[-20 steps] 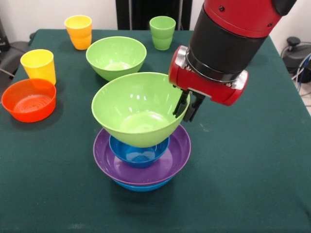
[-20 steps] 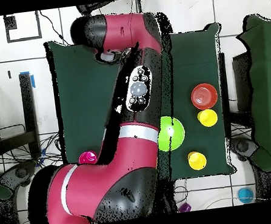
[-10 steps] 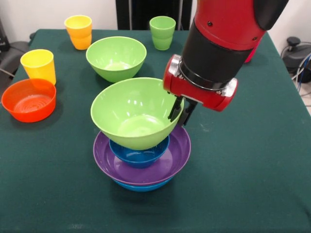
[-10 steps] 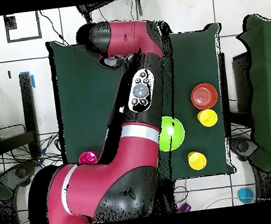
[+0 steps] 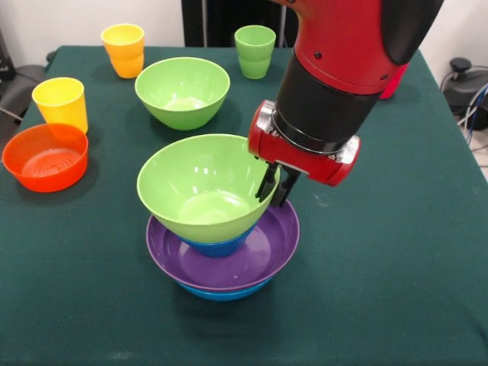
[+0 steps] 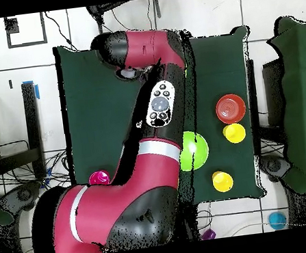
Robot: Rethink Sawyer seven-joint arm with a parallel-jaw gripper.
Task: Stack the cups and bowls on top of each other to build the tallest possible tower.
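My gripper is shut on the right rim of a large light green bowl. That bowl sits low in the small blue bowl and hides most of it. Below are the wide purple bowl and the large blue bowl, which together form the tower. A second light green bowl stands behind it on the table, also seen from overhead. The small orange bowl is at the left. In the overhead view my arm hides the tower and the gripper.
A yellow cup, an orange-yellow cup and a light green cup stand along the far and left sides. A red cup peeks out behind the arm. The green cloth table has free room at the right and front.
The gripper has come down and slightly left with the light green bowl, from above the small blue bowl to down inside it.
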